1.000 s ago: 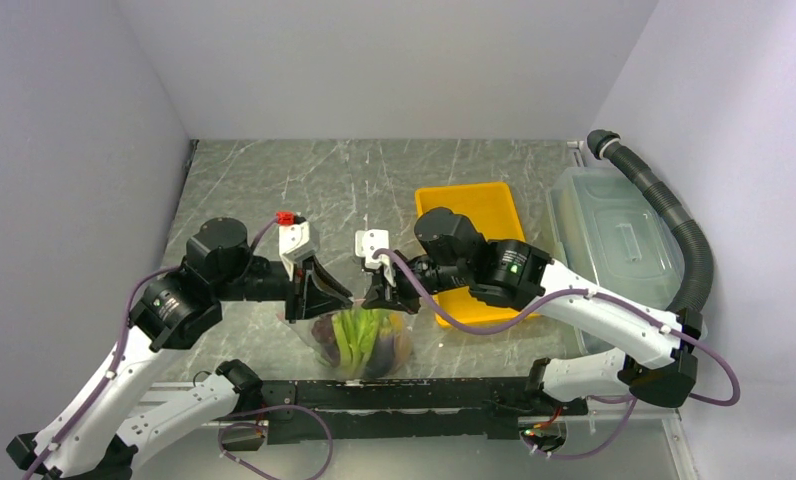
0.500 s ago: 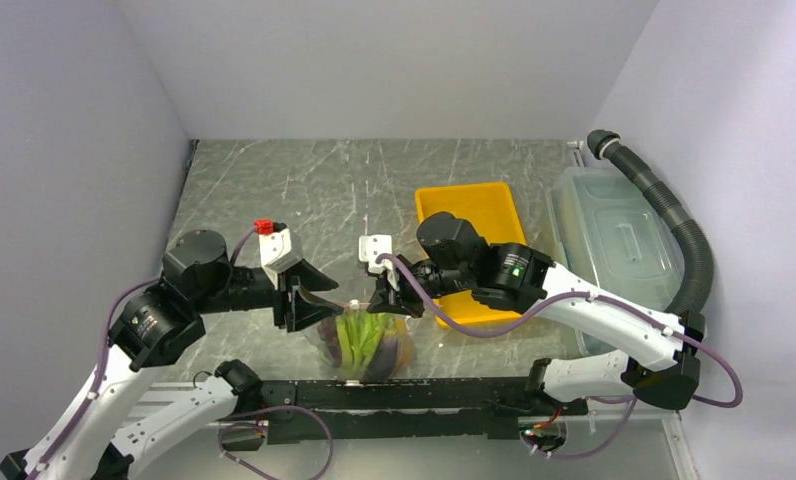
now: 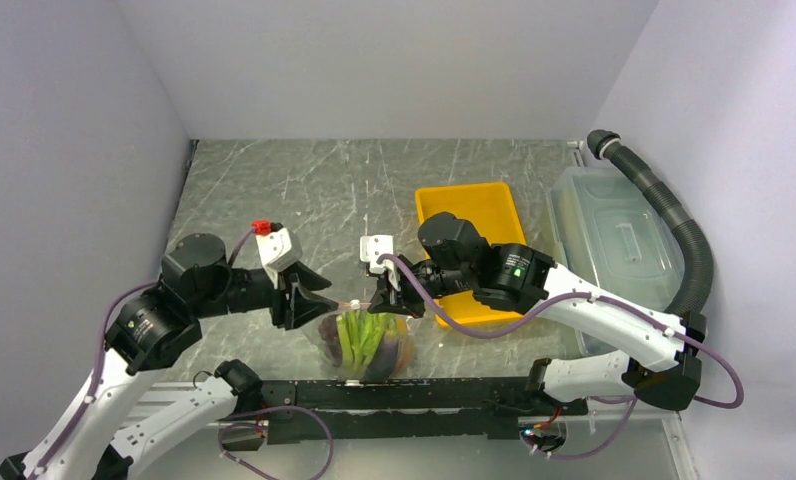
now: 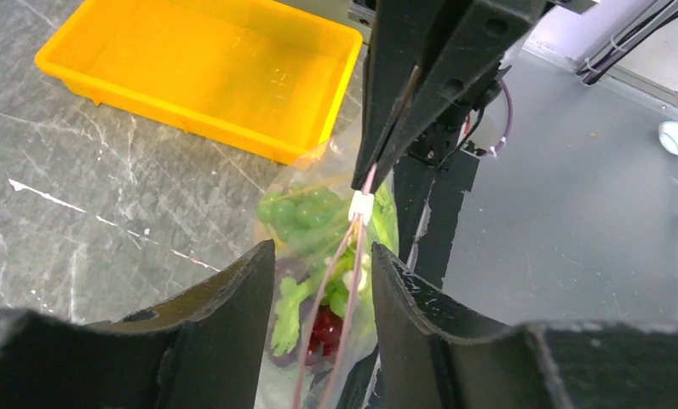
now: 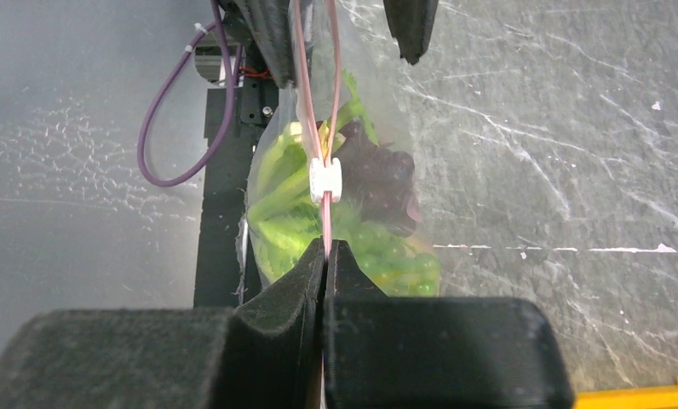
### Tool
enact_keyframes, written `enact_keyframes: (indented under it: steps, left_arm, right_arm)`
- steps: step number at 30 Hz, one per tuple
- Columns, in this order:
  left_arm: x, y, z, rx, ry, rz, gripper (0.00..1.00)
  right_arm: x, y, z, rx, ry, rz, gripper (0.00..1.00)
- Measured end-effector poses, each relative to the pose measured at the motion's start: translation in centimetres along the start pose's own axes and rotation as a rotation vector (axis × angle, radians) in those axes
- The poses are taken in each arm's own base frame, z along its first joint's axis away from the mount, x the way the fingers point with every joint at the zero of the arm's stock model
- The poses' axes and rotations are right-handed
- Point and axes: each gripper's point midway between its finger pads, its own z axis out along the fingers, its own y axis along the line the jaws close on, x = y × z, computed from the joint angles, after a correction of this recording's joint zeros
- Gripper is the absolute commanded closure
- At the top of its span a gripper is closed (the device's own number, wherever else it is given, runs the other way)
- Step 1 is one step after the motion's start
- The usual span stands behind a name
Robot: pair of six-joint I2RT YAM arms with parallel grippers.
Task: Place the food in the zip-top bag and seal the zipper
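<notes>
Clear floppy zip-top bag [image 3: 324,335], green and purple toy food [image 5: 378,256] inside, hung at the near side, centre. Right gripper [image 5: 325,249] pinched its narrow pink zipper [image 5: 325,223] tight; left gripper [image 4: 323,253] straddled it, parted, empty. Sealing step, I reckoned: next, push the small white slider [image 5: 325,181] along.

Upper left and upper centre of top view: bare marble table [image 3: 274,190], open passage. Centre right: yellow tray [image 3: 469,205]. Right edge: lidded bin [image 3: 614,235], corrugated hose [image 3: 679,240]. Lower centre crowded: zip-top bag [image 3: 364,345] hemmed between left gripper [image 3: 319,297] and right gripper [image 3: 386,300] (zipper [image 4: 360,207] strung across the gap); black rail [image 3: 424,392] just below. Grey walls [image 3: 74,150] close both sides.
</notes>
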Motion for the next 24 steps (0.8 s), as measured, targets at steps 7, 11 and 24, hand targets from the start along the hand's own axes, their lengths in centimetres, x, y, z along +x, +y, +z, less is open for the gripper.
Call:
enact_keyframes:
  steps: [7,11,24]
  left_arm:
    - [0.8,1.3,2.0,-0.004,0.065,-0.053,0.64]
    - [1.0,1.5,2.8,0.009,0.082,-0.064,0.65]
    - [0.9,0.6,2.3,0.050,0.074,-0.056,0.63]
  right_arm:
    - [0.0,0.0,0.0,0.001,0.001,0.000,1.00]
    - [0.2,-0.1,0.0,0.005,0.006,0.003,1.00]
    - [0.3,0.0,-0.3,0.009,0.001,0.001,1.00]
